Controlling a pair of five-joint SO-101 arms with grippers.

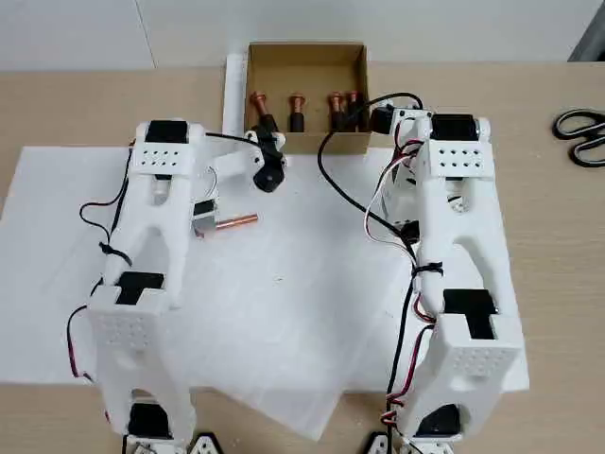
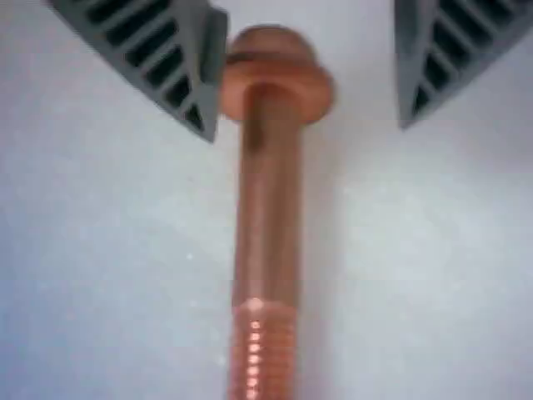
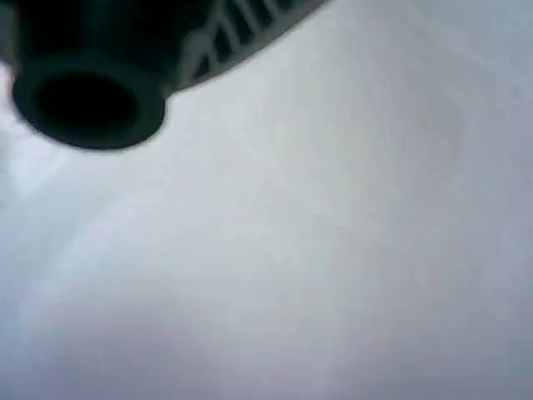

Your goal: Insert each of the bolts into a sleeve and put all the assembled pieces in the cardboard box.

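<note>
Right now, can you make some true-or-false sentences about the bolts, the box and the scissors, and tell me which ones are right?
1. A copper bolt lies on the white sheet. True.
2. The left gripper is clamped shut on it. False: its jaws stand open, one on each side of the bolt's head.
3. The cardboard box has nothing inside. False: four bolts in black sleeves are in it.
4. Scissors lie on the wooden table, off the sheet. True.

bolt [image 2: 268,217]: threaded tip cut off by the edge.
sleeve [image 3: 87,104]: blurred, upper part cut off.
scissors [image 1: 581,135]: partly cut off.
</note>
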